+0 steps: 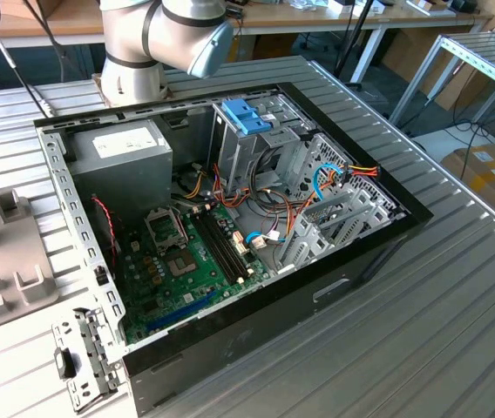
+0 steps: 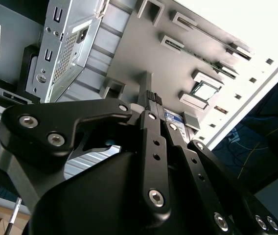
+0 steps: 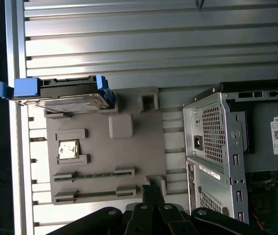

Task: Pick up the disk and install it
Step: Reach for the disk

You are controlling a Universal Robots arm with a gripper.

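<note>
In the exterior view, the arm [image 1: 165, 39] stood at about eleven o'clock of the open computer case [image 1: 387, 235]. Its grey base and one thick joint were visible there, and the rest of it ran out of the picture. A grey fixture plate [image 1: 3, 261] lay at nine o'clock of the case on the slatted table [image 1: 457, 331]. A bright-blue bracket [image 1: 247, 115] sat on the metal cage inside the case, near twelve o'clock. In the second wrist view, the gripper [image 2: 151, 98] pointed toward the plate [image 2: 129, 54]. Its black links came together at the tips, and the fingers were pressed against each other with nothing between them. The power supply [image 2: 65, 44] of the case was just beside. In the first wrist view, the disk [image 3: 63, 95], with its light-blue rails, rested at one end of the plate [image 3: 129, 147]. The gripper [image 3: 152, 188] hung over the opposite edge, well apart from the disk and nearer to the power supply [image 3: 212, 142].
</note>
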